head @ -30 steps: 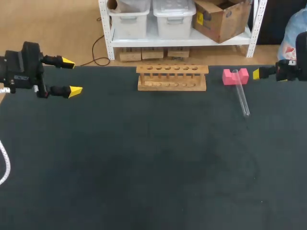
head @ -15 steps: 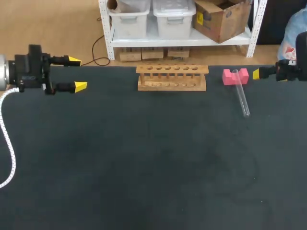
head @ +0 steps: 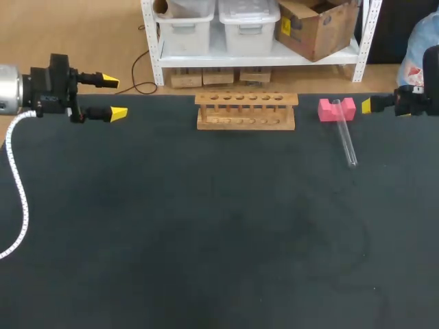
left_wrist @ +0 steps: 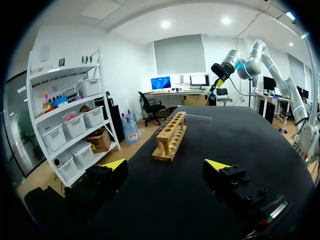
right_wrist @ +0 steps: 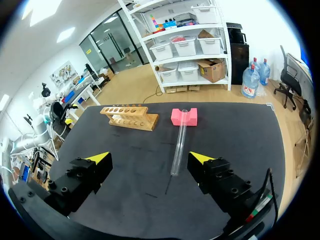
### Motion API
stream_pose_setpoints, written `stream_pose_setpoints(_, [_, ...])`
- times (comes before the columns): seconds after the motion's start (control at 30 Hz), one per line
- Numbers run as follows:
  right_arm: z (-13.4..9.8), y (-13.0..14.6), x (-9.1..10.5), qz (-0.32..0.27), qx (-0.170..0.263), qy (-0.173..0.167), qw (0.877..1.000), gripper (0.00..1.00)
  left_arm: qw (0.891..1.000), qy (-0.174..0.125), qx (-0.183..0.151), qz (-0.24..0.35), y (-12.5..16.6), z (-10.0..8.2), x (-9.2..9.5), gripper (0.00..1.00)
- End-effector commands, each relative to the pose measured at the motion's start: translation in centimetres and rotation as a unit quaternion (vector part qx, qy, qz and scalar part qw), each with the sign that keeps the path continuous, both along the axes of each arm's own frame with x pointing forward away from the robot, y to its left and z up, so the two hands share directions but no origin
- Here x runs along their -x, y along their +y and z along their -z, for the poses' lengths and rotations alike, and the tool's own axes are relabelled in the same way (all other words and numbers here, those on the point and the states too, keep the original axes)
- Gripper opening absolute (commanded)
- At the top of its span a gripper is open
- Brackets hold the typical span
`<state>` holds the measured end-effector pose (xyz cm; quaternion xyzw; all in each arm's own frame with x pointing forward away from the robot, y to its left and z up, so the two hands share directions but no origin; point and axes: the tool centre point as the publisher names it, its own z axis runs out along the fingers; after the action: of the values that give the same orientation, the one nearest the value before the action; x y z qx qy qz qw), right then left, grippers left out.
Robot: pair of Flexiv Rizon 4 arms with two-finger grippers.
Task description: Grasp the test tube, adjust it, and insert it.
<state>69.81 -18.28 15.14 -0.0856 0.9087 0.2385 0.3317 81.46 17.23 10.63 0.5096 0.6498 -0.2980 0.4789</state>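
A dark, matte table (head: 206, 240) carries three things along its far side. Near the middle stands a rack (head: 245, 111) of pale wood, a long low block with a single row of six round holes in its top board. All six holes look empty, though the lower board is too small here to read clearly.

To the right of the rack, apart from it, sits a pink block (head: 325, 111), squat, with a notch cut into its top. A test tube (head: 346, 140) of clear glass, thin and straight, lies tilted with its open end in that notch. Its rounded end rests on the table, pointing toward the near edge. Nothing is visible inside the tube.

The left gripper (head: 113, 97) hangs over the table's far left corner, well apart from the rack. Its two black fingers with yellow wedge tips stand apart, holding nothing. A white ribbed cable (head: 17, 185) trails from that arm over the table's left edge.

The right gripper (right_wrist: 150, 159) is at the far right edge, just beside the pink block. Its fingers are spread wide, and the tube lies ahead of them, untouched.
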Motion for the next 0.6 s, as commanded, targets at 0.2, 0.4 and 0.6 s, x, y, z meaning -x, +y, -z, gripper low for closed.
stream_pose_setpoints(0.2, [0.04, -0.04, 0.0, 0.0, 0.0, 0.0, 1.0, 1.0, 1.0, 0.012, 0.005, 0.023, -0.45, 0.35, -1.58, 1.0])
stream_pose_setpoints(0.4, [0.04, -0.04, 0.0, 0.0, 0.0, 0.0, 1.0, 1.0, 1.0, 0.011, 0.004, 0.014, -0.59, 0.14, -1.48, 1.0])
stream_pose_setpoints(0.6, [0.04, -0.04, 0.0, 0.0, 0.0, 0.0, 1.0, 1.0, 1.0, 0.011, 0.004, 0.014, -0.59, 0.14, -1.48, 1.0])
